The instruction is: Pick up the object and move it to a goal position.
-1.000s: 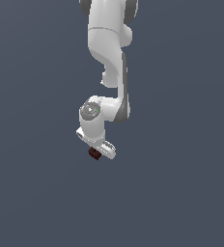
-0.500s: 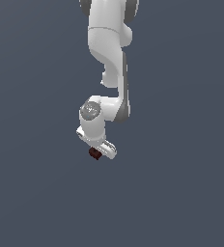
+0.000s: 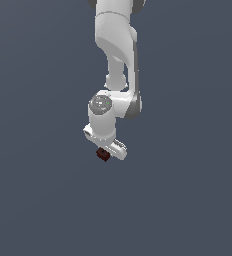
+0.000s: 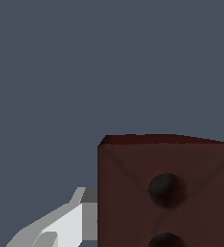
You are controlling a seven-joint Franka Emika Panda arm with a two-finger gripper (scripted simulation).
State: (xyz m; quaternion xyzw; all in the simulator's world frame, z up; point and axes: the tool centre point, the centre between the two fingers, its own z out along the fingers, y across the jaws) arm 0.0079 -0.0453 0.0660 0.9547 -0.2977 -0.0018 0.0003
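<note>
The arm and block have shifted a little up and to the right in the exterior view since a second ago: the arm [image 3: 119, 60] hangs in the middle of that view, block tucked under it. The gripper [image 3: 108, 150] has its fingers closed on the object [image 3: 103, 155], which fills the wrist view's lower right. Looks like the carry step; next comes steady travel to the goal, unseen here.
</note>
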